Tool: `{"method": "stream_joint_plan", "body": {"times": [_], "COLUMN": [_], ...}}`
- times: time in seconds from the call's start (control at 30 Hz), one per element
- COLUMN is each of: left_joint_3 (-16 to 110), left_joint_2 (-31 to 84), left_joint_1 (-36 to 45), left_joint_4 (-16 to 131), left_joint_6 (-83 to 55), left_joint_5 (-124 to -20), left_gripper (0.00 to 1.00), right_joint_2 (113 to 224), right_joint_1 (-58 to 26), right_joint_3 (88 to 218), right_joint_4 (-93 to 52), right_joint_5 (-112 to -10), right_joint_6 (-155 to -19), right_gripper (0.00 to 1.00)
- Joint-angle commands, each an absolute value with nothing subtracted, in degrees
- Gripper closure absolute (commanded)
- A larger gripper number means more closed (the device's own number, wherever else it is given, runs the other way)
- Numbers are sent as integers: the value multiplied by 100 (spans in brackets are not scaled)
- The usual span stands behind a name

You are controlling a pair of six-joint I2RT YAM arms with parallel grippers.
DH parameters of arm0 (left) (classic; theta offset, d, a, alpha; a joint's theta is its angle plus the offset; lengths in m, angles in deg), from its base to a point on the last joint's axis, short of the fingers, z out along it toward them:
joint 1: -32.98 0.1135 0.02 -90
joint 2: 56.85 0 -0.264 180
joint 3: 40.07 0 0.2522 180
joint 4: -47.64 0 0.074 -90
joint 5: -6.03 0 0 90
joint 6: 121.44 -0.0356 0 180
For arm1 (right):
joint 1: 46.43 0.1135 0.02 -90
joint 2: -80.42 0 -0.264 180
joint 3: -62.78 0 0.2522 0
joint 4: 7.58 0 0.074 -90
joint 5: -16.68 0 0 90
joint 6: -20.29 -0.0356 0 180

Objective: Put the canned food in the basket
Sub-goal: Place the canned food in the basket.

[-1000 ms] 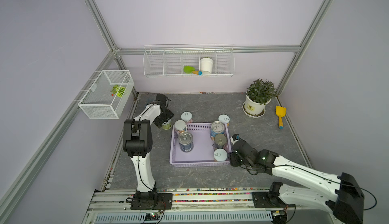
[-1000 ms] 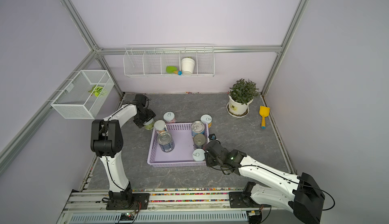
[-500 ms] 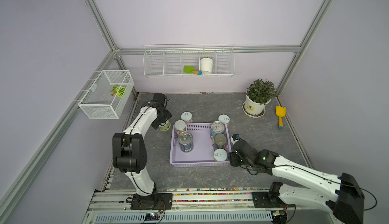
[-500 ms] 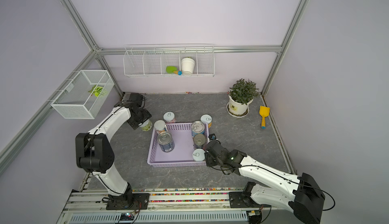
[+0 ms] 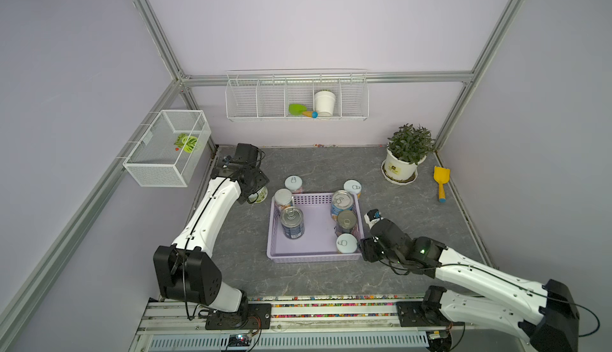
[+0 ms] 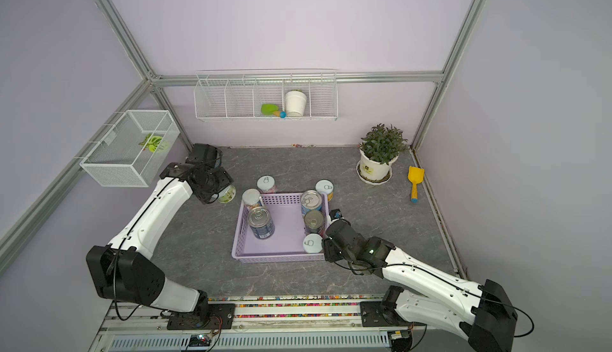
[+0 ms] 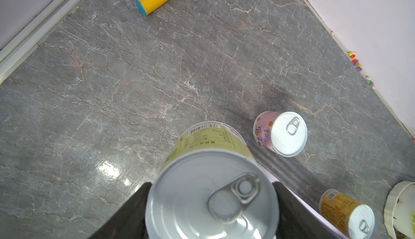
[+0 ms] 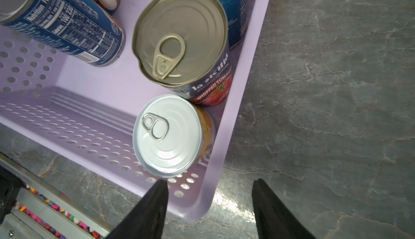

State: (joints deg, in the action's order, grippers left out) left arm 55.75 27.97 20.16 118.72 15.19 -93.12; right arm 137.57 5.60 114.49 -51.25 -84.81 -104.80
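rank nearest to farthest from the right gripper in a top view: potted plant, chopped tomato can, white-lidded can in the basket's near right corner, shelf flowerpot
1. white-lidded can, beside the right gripper in the basket corner
2. chopped tomato can, just behind it
3. potted plant, table's far right corner
4. white flowerpot, up on the wall shelf

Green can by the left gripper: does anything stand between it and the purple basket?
No: a white-lidded can stands at the basket corner nearest the green can, but inside the basket. A path over it looks free.
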Motion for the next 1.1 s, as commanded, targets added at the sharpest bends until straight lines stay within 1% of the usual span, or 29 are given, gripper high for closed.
{"method": "stream_joint_plan", "body": {"times": [0.0, 0.13, 0.37, 0.47, 0.6, 0.77, 0.9, 1.07], "left_joint_3": [5607, 5602, 5090, 4632, 4046, 3634, 3414, 3181], "left_joint_2": [2353, 1868, 602, 21, -522, -473, -207, 117], "left_joint_1": [1862, 1535, 399, 173, 83, -131, -477, -534], "left_joint_4": [11897, 12215, 12688, 12778, 12739, 12456, 12045, 11635], "left_joint_6": [1479, 1476, 1386, 1413, 1378, 1412, 1591, 1627], "left_joint_5": [-9214, -9272, -9491, -9307, -8832, -8491, -8580, -8582], "left_gripper": [33, 33, 32, 32, 32, 32, 32, 32], "right_joint_2": [13729, 13663, 13524, 13473, 13430, 13473, 13434, 13304], "right_joint_1": [529, 533, 533, 533, 533, 528, 533, 532], "right_joint_3": [11359, 11350, 11324, 11319, 11305, 11311, 11294, 11249], "right_joint_4": [-5087, -5081, -5119, -5125, -5124, -5124, -5157, -5162], "right_joint_5": [-8396, -8387, -8396, -8430, -8494, -8493, -8497, -8526], "right_joint_6": [-10437, -10439, -10452, -10461, -10483, -10479, -10479, -10528], "right_gripper": [35, 35, 35, 35, 35, 35, 35, 35]}}
